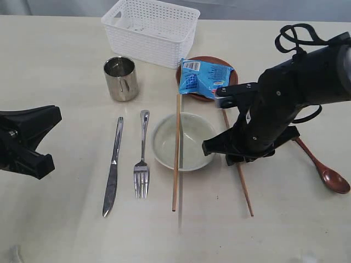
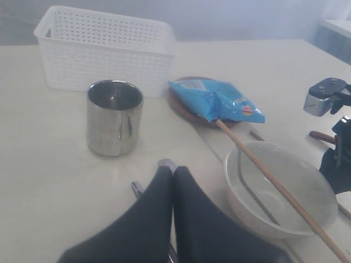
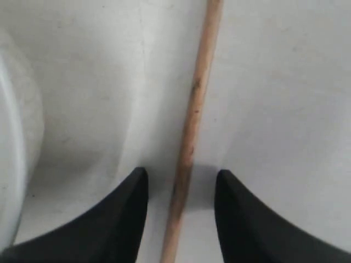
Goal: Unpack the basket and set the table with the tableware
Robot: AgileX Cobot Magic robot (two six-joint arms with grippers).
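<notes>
The white basket (image 1: 151, 27) stands empty at the back. Laid out on the table (image 1: 66, 219) are the steel mug (image 1: 121, 78), knife (image 1: 113, 167), fork (image 1: 142, 159) and cream bowl (image 1: 184, 141). One chopstick (image 1: 176, 164) lies across the bowl. The second chopstick (image 3: 189, 137) lies flat between the fingers of my open right gripper (image 3: 181, 178), which touch nothing. The wooden spoon (image 1: 323, 167) rests at the right. My left gripper (image 2: 173, 171) is shut and empty, hovering well to the left of the knife and fork.
A blue snack packet (image 1: 202, 76) covers most of the brown plate (image 1: 231, 70) behind the bowl. The bowl's rim (image 3: 16, 153) is close beside my right gripper. My left arm (image 1: 27, 139) sits at the table's left edge.
</notes>
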